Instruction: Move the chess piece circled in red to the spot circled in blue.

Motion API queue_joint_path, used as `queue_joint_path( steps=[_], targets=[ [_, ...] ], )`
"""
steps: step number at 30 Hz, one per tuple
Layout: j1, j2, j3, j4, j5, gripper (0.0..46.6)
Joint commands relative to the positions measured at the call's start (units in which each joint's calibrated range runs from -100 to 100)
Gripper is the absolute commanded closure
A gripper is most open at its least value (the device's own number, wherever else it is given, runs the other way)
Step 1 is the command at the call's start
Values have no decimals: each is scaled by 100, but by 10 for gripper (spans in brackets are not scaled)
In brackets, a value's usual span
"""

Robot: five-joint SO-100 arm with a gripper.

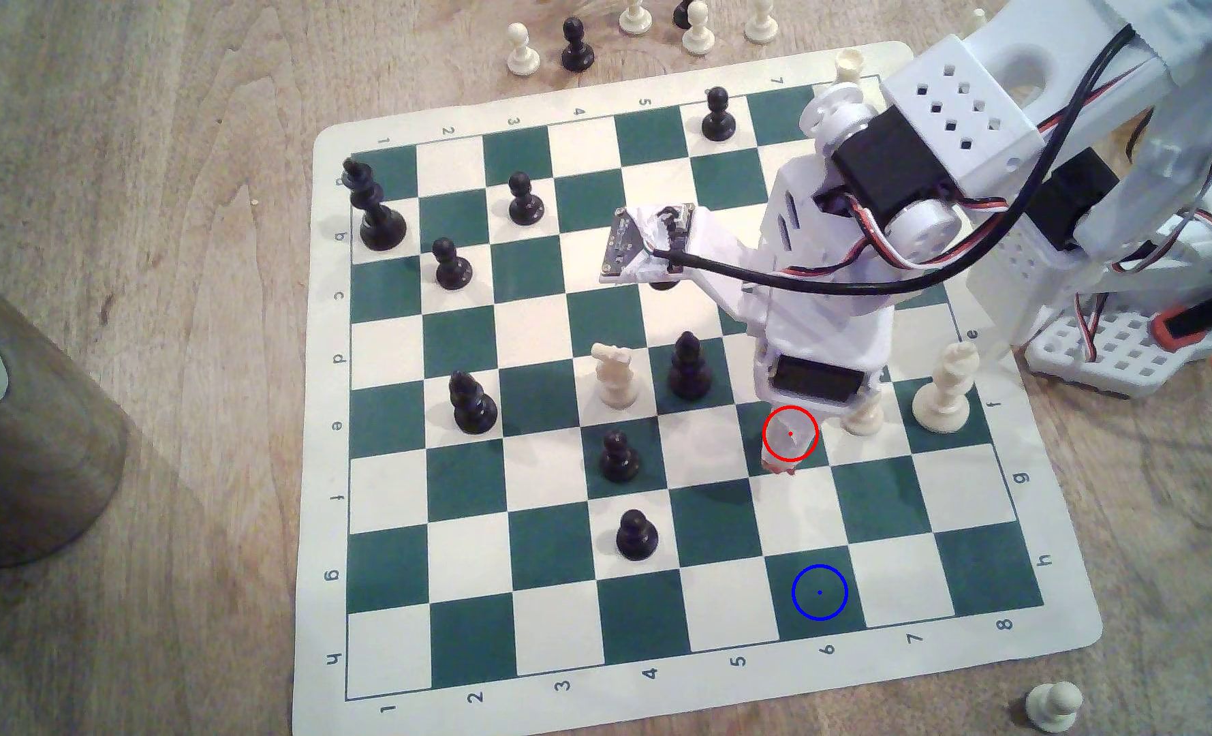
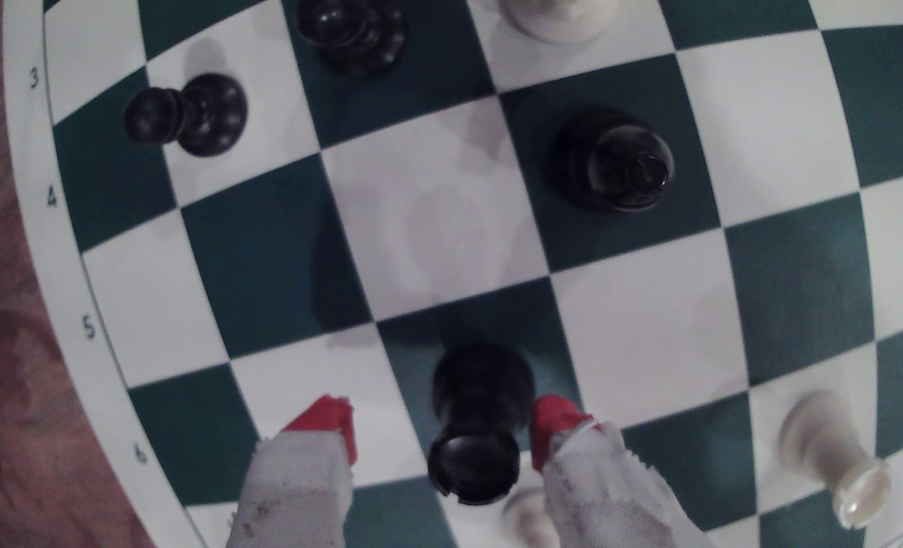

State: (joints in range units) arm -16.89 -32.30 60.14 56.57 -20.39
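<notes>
The hand is open around the black rook; one red fingertip touches it.

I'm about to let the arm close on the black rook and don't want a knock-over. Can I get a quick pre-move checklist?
1. End effector open: ok.
2. Black rook between the red fingertips: ok.
3. Rook upright on its green square: ok.
4. Even gaps both sides: not ok, one fingertip sits nearly against it.
5. Blue-ringed square free of pieces: ok.
6. Clearance from the white piece beside the rook: cannot tell.
</notes>
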Motion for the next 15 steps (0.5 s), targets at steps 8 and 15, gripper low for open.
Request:
queue_joint_path(
  steps=[8, 15],
  targets=[
    [-20, -30, -67, -145, -34, 310],
    [-28, 106, -31, -129, -24, 288]
  ],
)
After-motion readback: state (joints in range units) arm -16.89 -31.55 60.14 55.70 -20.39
